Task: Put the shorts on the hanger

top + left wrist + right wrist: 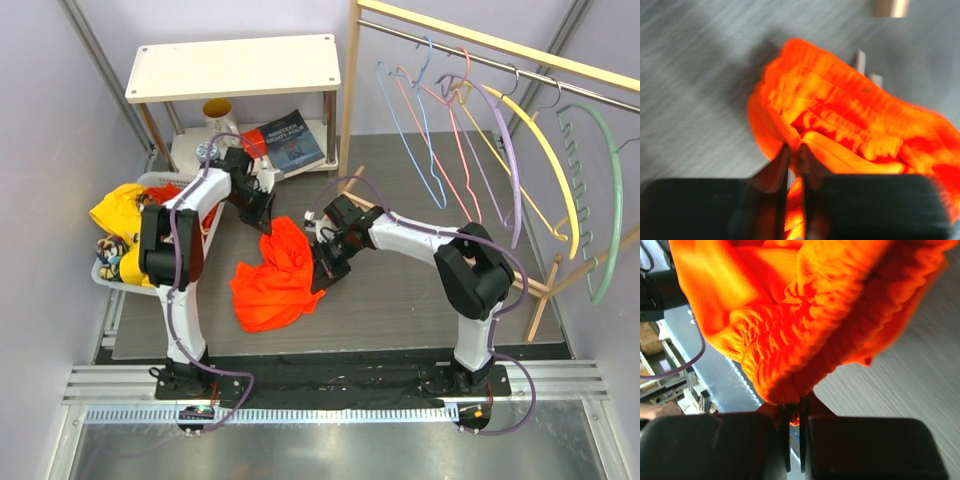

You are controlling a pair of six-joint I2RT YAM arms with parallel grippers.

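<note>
The orange shorts (pixel 275 278) hang bunched between my two grippers over the grey mat. My left gripper (pixel 268 224) is shut on the shorts' upper edge; in the left wrist view the fabric (pixel 840 115) is pinched between the fingertips (pixel 781 159). My right gripper (pixel 326 268) is shut on the shorts' gathered waistband (pixel 805 340) at their right side. The light-blue hanger (pixel 405 125) hangs on the metal rail at the back right, apart from both grippers. The drawstring is hidden.
A white basket (pixel 150 190) at the left holds a yellow garment (pixel 118 212) and a patterned cloth (pixel 112 256). A white shelf (pixel 235 65) with a book (pixel 290 140) and cup stands behind. The rail (pixel 500 45) also carries pink, lilac, yellow and green hangers.
</note>
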